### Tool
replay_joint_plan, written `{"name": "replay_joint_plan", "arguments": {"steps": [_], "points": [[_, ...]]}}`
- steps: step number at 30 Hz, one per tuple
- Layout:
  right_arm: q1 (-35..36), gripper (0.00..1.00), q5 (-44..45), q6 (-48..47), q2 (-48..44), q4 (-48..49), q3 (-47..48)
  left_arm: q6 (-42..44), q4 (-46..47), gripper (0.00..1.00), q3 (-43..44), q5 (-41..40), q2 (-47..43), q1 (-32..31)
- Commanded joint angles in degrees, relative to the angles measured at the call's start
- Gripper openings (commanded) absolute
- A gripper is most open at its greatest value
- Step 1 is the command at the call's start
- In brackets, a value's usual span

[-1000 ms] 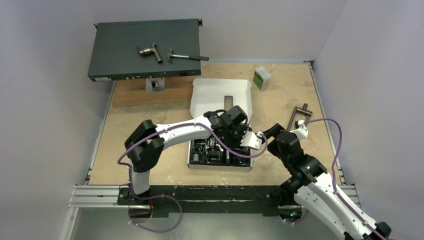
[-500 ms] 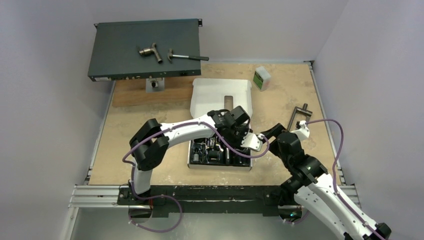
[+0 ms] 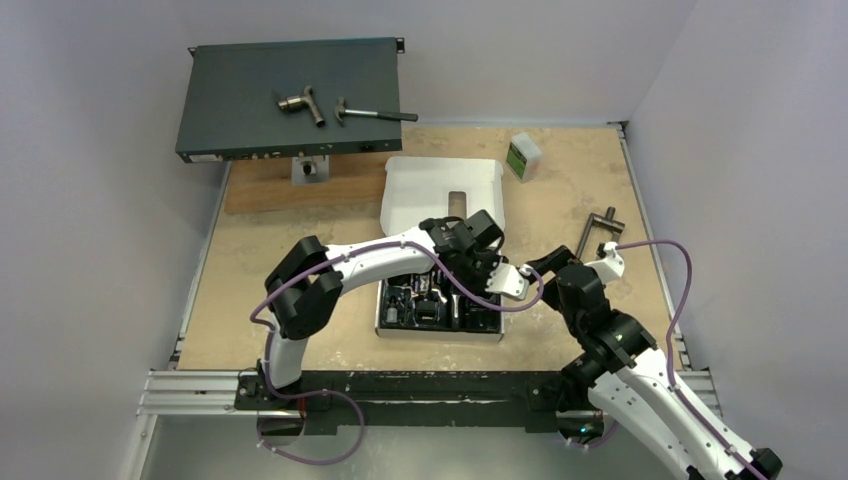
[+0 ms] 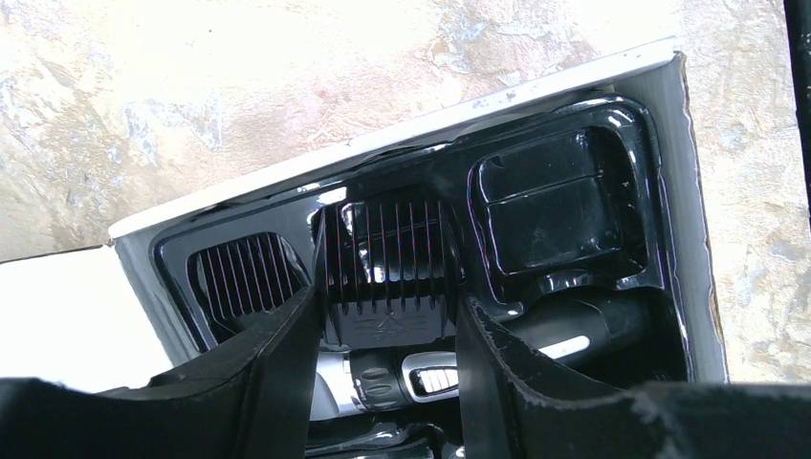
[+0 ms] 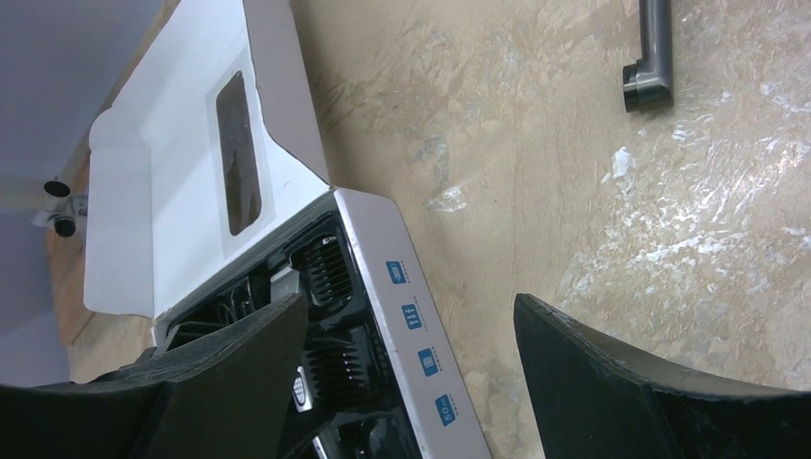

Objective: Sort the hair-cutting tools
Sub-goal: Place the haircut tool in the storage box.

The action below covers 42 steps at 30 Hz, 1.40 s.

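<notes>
A white box [image 3: 385,312] with a black tray holds the hair-cutting tools. In the left wrist view my left gripper [image 4: 383,316] is shut on a black comb attachment [image 4: 387,273] and holds it over the tray's middle slot. The black-and-silver clipper [image 4: 430,378] lies in the tray just below it. Another comb [image 4: 239,282] sits in the left slot, and the right slot [image 4: 559,215] is empty. My right gripper [image 5: 409,304] is open beside the box's right wall [image 5: 421,363], with more combs [image 5: 330,273] showing inside. In the top view both grippers meet at the box's right side.
The box lid [image 3: 440,190] lies open behind the tray. A dark T-shaped handle [image 3: 597,232] lies to the right. A small green-labelled bottle [image 3: 523,156] stands at the back. A hammer [image 3: 375,114] and pipe fitting [image 3: 302,103] rest on the dark rack unit [image 3: 240,120].
My left arm's elbow has swung right and its gripper has stayed almost in place over the tray. My right gripper has edged slightly right.
</notes>
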Motion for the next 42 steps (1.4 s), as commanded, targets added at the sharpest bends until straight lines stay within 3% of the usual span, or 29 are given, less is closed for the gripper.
{"name": "replay_joint_plan", "arguments": {"steps": [1, 6, 14, 26, 29, 42], "points": [[0.54, 0.80, -1.70, -0.32, -0.31, 0.51, -0.06, -4.34, -0.19, 0.09, 2.80, -0.72, 1.40, 0.16], [0.55, 0.80, -1.80, -0.47, -0.11, 0.85, -0.04, -4.74, -1.06, 0.14, 2.79, -1.39, 1.02, 0.16], [0.54, 0.80, -1.97, -0.63, -0.26, 0.96, 0.04, -6.65, -2.19, 0.15, 4.01, -2.05, 1.56, 0.16], [0.54, 0.80, -1.88, -0.92, -1.09, 0.78, 0.03, -8.38, -1.45, 0.33, 4.65, -2.67, 1.28, 0.19], [0.55, 0.80, -1.88, -0.98, -1.13, 0.78, -0.01, -8.76, -0.74, 0.47, 4.63, -3.33, 1.22, 0.23], [0.54, 0.80, -1.68, -1.23, -1.65, 0.69, 0.03, -10.43, 2.76, 0.81, 3.79, -6.02, 0.58, 0.38]]}}
